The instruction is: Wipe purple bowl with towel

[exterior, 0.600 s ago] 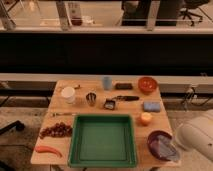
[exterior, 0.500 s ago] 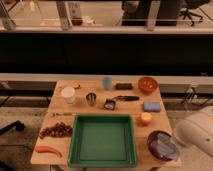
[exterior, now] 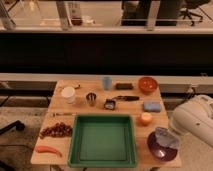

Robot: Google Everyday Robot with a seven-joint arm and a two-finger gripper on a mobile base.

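Note:
The purple bowl [exterior: 159, 150] stands at the table's front right corner, right of the green tray. A pale grey-blue towel [exterior: 165, 137] hangs bunched from my gripper over the bowl, toward its far right side. My white arm [exterior: 196, 120] comes in from the right edge. My gripper [exterior: 171, 134] is at its tip, holding the towel over the bowl and mostly hidden by the arm and the cloth.
A large green tray [exterior: 103, 159] fills the front middle. An orange [exterior: 145, 118] and a blue sponge [exterior: 151, 106] lie just behind the bowl. Farther back are an orange bowl [exterior: 147, 84], a blue cup [exterior: 107, 82], a white cup [exterior: 68, 94] and a metal cup [exterior: 91, 98]. Grapes [exterior: 56, 130] and a carrot [exterior: 48, 149] lie at the left.
My arm has shifted slightly left and back over the bowl, and the towel has moved with it. Nothing else on the table has moved.

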